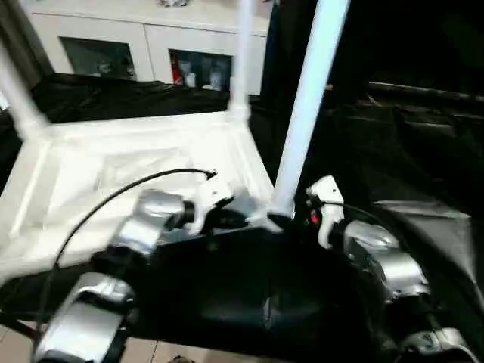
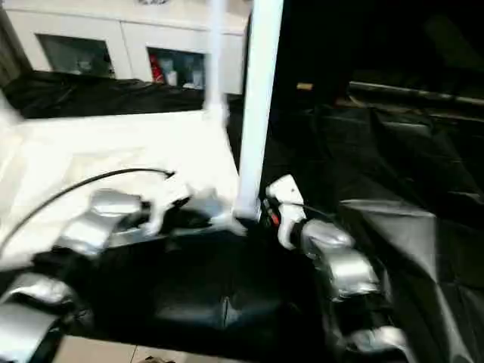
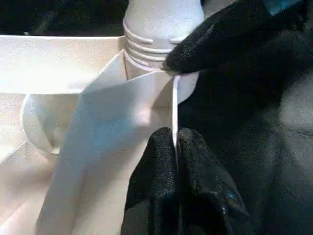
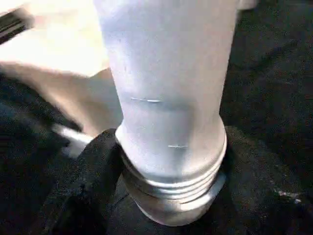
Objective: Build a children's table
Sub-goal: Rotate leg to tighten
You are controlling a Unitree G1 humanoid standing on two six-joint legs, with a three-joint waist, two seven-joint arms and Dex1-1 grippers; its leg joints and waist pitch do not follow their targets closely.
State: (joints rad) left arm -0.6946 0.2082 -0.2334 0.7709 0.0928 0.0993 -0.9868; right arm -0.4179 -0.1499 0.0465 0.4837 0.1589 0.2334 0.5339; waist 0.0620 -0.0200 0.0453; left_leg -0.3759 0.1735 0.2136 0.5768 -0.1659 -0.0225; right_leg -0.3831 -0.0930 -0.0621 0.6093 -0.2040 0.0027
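Note:
The children's table lies upside down, its white top (image 1: 113,166) on black cloth. A white leg (image 1: 306,98) stands upright in the near right corner socket, and its threaded base (image 4: 171,186) shows above the socket. My right gripper (image 1: 286,219) is closed around that base, with one black finger (image 4: 93,176) pressed against the collar. My left gripper (image 1: 227,219) is shut on the top's thin white rim (image 3: 174,103) right beside that corner. Two more legs (image 1: 242,60) (image 1: 19,98) stand at the far corners.
Black cloth (image 1: 401,151) covers the work surface around the table top and lies wrinkled on the right. A white cabinet (image 1: 151,34) with shelves stands behind. A black cable (image 1: 113,197) arches over my left forearm.

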